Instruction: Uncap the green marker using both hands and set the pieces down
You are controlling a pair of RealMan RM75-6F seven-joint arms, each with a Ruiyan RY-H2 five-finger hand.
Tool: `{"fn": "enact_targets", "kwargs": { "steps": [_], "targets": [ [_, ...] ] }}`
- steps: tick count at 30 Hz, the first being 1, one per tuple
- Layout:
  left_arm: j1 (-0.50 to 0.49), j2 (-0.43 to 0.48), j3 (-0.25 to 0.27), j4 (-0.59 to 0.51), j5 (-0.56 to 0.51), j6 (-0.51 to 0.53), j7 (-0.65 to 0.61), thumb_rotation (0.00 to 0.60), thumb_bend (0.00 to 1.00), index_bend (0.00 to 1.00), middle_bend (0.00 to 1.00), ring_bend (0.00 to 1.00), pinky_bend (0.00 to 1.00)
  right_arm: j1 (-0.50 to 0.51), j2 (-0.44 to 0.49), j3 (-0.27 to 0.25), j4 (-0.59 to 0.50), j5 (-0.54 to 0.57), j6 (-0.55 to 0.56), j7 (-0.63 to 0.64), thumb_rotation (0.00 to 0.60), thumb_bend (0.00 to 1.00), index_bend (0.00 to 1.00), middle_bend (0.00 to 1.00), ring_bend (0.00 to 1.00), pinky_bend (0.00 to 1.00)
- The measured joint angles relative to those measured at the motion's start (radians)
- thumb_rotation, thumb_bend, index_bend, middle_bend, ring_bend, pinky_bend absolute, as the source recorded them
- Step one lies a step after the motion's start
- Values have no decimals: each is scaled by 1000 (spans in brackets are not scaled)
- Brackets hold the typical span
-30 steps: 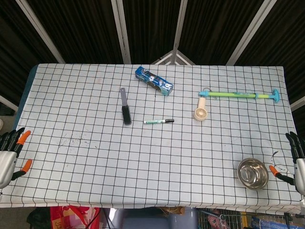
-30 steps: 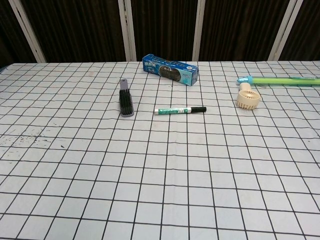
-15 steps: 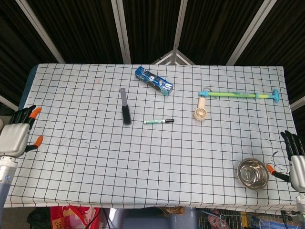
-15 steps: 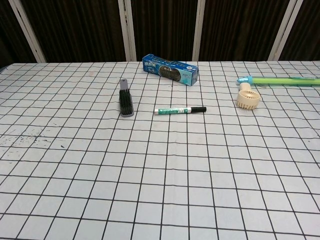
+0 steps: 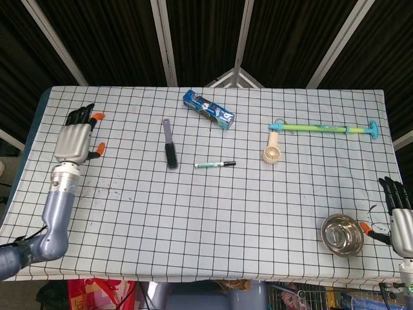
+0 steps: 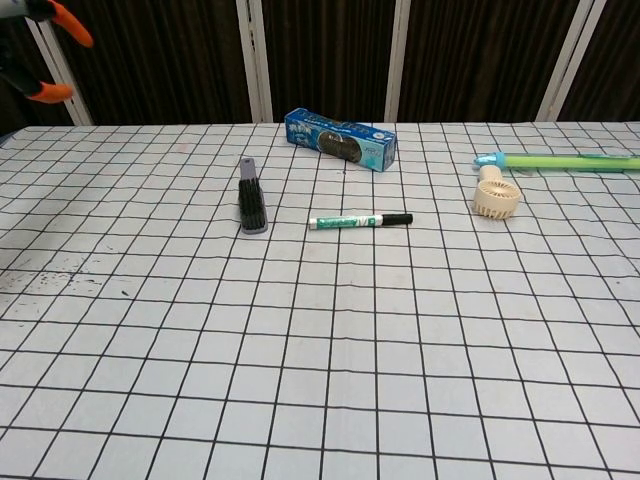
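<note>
1. The left hand is raised over the table near its left edge, toward the far-left corner. Its fingers are spread apart and point toward the far edge, with nothing in its grasp. In the chest view only its orange fingertips show at the upper left corner of the picture.
2. The right hand sits at the right edge of the table, close to the near-right corner. Its dark fingers are extended and apart, and it holds nothing.
3. Just beside the right hand, toward the table's middle, a metal bowl stands upright close to the near edge.
4. The green marker lies flat around the middle of the table, well apart from both hands. Its black cap is still on and points toward the right edge.
5. To the marker's left lies a grey brush, its handle pointing toward the far edge and its dark bristle end nearer the marker.
6. Beyond the marker, near the far edge, lies a blue box, set at a slant.
7. To the marker's right lies a small cream handheld fan.
8. Just beyond the fan, a long green and blue rod lies roughly parallel to the far edge and reaches toward the right edge.
</note>
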Motion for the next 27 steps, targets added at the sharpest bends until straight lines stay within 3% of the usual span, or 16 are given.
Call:
{"fn": "enact_targets", "kwargs": {
  "steps": [5,9,19,27],
  "targets": [
    [-91,-79,-19,24,-65,-84,-16,600,494,268,1,0,0,10,-1,2,-10,6,-16,-21,600,178,25,82,64,36],
    [-156,-112,-13,31,-141,-104,55,600,494,254,0,0,0,13,-1,1,-18,13,-25,-31,600,177,25,82,64,34],
    [-381,-176,-21,19,-537,-111,264,600,493,255,0,0,0,17,-1,-1,-20,27,-40,-38,600,177,25,82,64,35],
    [-449,-293,-33,160,-618,-189,191,600,489,278,0,0,0,13,6,-4,-12,39,-48,-33,600,177,25,82,64,36]
  ]
}}
